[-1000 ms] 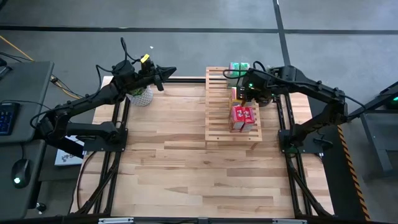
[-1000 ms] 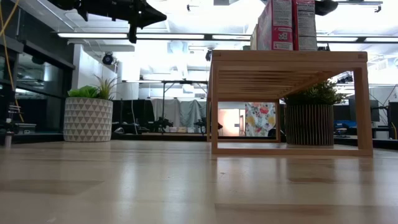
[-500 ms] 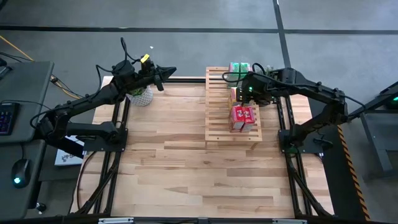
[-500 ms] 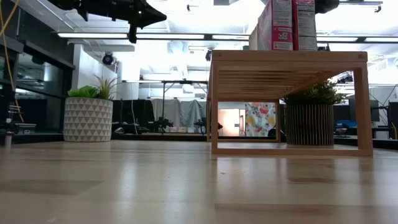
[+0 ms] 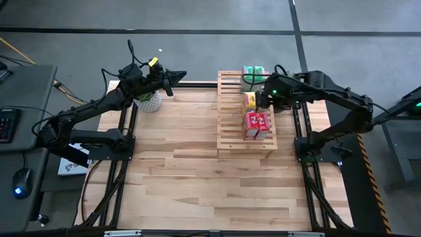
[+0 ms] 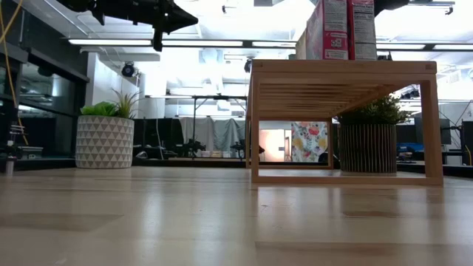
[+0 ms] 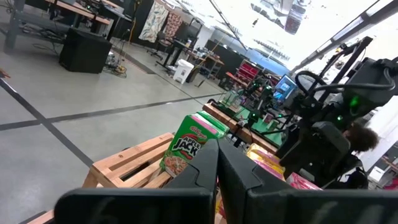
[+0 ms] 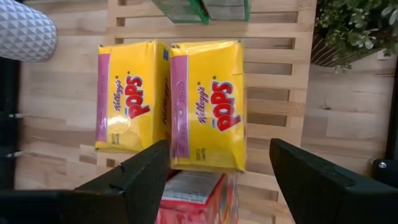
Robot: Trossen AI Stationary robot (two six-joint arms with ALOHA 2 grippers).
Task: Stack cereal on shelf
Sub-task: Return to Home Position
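Cereal is all on the shelf (image 5: pixel 230 125), lined along its right edge: green boxes (image 5: pixel 253 71) at the far corner, yellow boxes (image 8: pixel 208 106) in the middle, red boxes (image 5: pixel 257 124) nearest.

Right gripper (image 8: pixel 219 163) hangs above the yellow pair, fingers spread wide and empty. Left gripper (image 5: pixel 176 76) waits over the worktop's (image 5: pixel 197 171) far edge, fingers pressed together on nothing.

Stacking looks finished, so the step in hand is parking the right arm. That calls for a straight lift before swinging past the shelf's right edge, so no box gets clipped.
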